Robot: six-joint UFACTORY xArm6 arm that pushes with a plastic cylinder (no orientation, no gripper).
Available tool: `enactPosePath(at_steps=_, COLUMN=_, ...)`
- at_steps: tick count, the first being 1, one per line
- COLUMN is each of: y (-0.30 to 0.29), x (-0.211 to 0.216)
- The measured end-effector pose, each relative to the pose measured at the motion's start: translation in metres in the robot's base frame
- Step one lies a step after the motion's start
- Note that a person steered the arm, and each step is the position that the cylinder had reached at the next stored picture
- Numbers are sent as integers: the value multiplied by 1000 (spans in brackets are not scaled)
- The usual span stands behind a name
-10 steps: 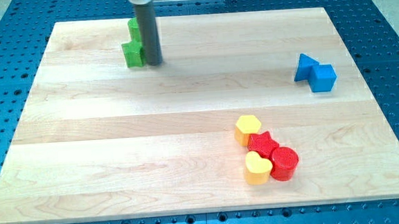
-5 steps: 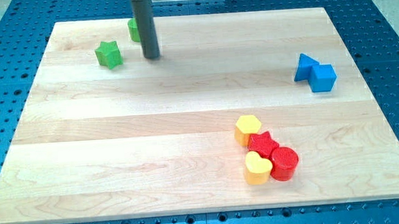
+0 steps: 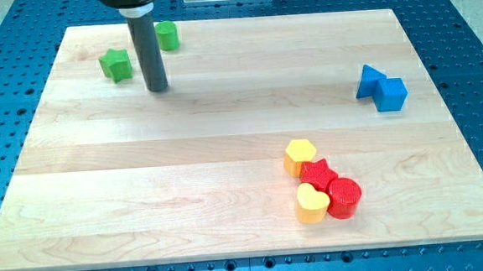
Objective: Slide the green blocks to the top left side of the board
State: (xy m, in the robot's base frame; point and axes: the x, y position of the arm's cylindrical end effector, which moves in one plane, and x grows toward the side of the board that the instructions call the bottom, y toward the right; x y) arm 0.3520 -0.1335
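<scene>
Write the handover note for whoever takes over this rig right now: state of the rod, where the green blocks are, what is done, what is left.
My tip is down on the board, to the right of the green star block and below-left of the other green block, touching neither.
Both green blocks sit in the board's top left area, apart from each other.
Done: both greens are up there.
Left: perhaps nudge them closer to the corner.

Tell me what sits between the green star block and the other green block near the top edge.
In the camera view, only my rod: my tip stands between the green star block and the green block, slightly below their line, touching neither.
</scene>
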Motion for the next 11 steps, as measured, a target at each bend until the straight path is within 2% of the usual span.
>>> enactPosePath(at_steps=2, y=-80, x=-46)
enactPosePath(at_steps=3, y=-67, x=-58)
enactPosePath(at_steps=4, y=21, x=-69)
enactPosePath(at_steps=5, y=41, x=-96)
enactPosePath(at_steps=6, y=15, x=-106)
enactPosePath(at_steps=7, y=91, x=-119)
enactPosePath(at_steps=8, y=55, x=-148)
enactPosePath(at_steps=11, y=-23, x=-141)
